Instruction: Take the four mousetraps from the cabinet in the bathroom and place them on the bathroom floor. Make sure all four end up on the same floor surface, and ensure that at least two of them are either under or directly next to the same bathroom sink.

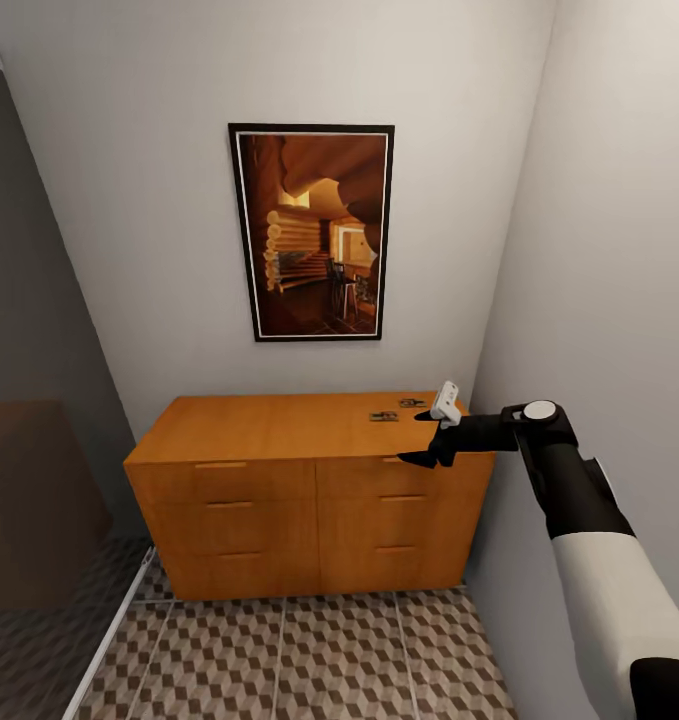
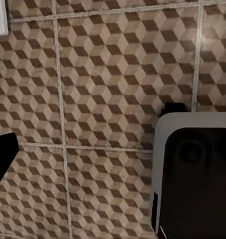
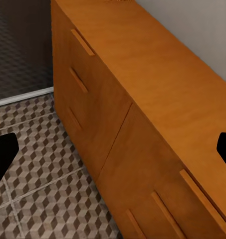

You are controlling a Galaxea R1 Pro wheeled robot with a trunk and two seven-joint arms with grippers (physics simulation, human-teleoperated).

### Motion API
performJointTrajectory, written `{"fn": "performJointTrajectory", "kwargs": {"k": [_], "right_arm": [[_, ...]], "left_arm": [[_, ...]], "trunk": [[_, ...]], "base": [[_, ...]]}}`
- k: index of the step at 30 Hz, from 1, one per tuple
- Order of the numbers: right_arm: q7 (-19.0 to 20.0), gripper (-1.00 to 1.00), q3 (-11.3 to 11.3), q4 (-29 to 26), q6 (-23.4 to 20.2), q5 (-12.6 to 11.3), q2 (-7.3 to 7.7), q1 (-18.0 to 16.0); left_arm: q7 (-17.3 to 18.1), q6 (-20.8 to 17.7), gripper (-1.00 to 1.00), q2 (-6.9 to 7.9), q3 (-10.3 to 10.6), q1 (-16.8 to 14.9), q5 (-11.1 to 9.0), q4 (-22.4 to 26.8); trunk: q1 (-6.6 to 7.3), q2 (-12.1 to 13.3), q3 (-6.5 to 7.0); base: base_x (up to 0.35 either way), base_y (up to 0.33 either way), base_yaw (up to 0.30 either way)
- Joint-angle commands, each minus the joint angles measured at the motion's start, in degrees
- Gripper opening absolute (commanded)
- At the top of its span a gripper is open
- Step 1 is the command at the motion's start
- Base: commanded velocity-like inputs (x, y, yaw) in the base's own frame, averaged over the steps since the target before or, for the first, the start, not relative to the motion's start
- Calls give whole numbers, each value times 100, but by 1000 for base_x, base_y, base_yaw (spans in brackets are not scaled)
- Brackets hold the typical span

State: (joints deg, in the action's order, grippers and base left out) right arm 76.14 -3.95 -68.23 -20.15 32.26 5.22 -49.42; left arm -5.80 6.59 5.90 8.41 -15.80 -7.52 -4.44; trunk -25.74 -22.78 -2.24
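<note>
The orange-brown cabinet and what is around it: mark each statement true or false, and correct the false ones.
1. The cabinet has its drawers pulled open. False: all are shut.
2. Mousetraps lie on the cabinet's top, near its right end. True.
3. The right gripper is shut on a mousetrap. False: it is open and holds nothing.
4. A framed picture hangs on the wall above the cabinet. True.
5. The floor is plain white. False: it has a brown cube pattern.

Soft, even, dim light is seen throughout, a faint shadow is cast beneath the orange-brown wooden cabinet [image 1: 309,490], and slight compression blur is noted.
</note>
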Motion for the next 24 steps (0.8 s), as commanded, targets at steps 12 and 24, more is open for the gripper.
{"fn": "performJointTrajectory", "kwargs": {"k": [12, 24], "right_arm": [[32, 100, 5, -6, -59, 17, -21, -6], [32, 100, 22, -6, -52, 17, -21, -6]], "left_arm": [[0, 70, 100, 34, 55, 23, -48, -21], [0, 63, 100, 34, 55, 24, -52, -22]], "trunk": [[-4, -14, -13], [-4, -14, -13]], "base": [[202, 0, 0], [327, 0, 0]]}}
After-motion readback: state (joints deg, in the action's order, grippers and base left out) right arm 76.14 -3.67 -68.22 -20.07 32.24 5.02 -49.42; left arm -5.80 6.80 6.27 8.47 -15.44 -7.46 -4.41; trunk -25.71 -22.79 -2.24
